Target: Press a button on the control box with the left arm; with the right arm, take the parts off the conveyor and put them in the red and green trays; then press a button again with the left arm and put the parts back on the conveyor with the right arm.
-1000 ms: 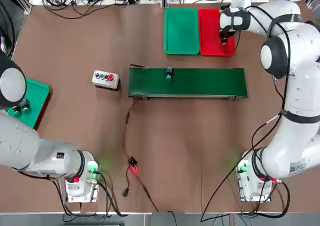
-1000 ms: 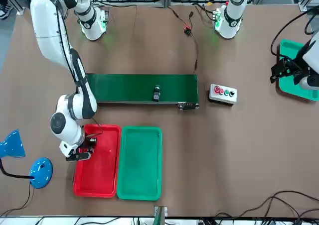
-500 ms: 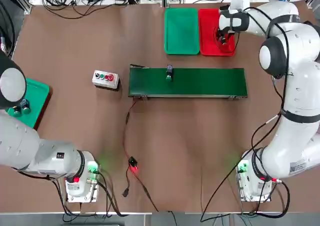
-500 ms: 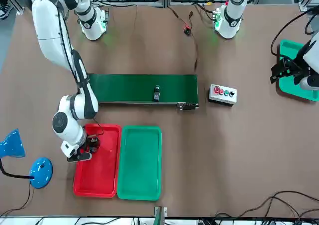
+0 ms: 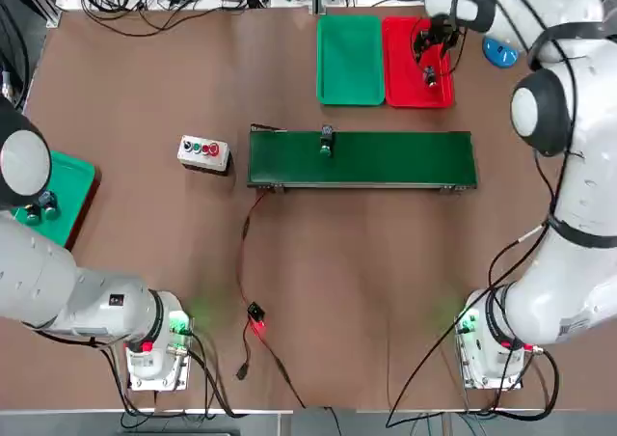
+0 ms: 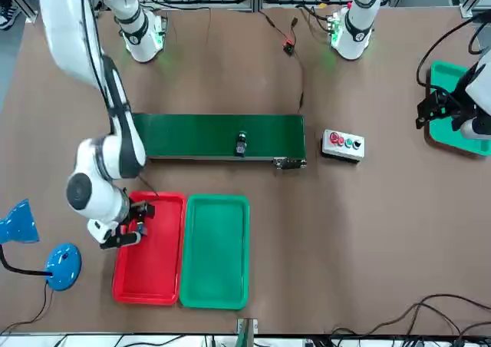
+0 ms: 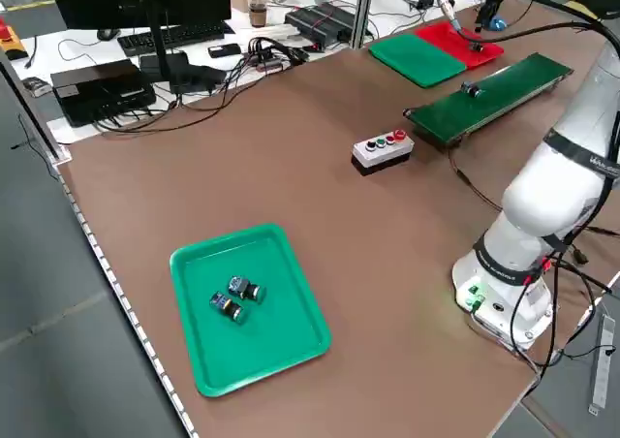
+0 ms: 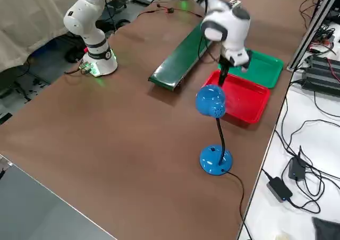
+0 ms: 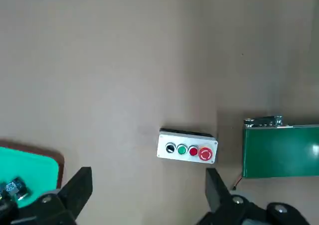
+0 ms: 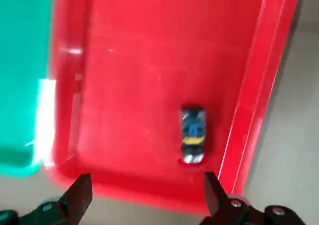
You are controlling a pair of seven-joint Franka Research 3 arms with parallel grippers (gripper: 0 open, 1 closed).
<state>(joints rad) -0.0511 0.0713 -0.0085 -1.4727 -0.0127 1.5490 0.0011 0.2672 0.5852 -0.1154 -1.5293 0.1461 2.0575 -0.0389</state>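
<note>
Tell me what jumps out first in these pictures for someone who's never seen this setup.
The red tray and green tray side by side at the table's far edge catch the eye, with the right claw open above a small part lying in the red tray. Next comes the long green conveyor mid-table, one part on it, and the button box just off its end.

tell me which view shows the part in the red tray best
The right wrist view: the part lies unobstructed in the red tray, near one corner. The top view shows it as a small speck; in the front and side views the right arm hides it or it's too small.
</note>
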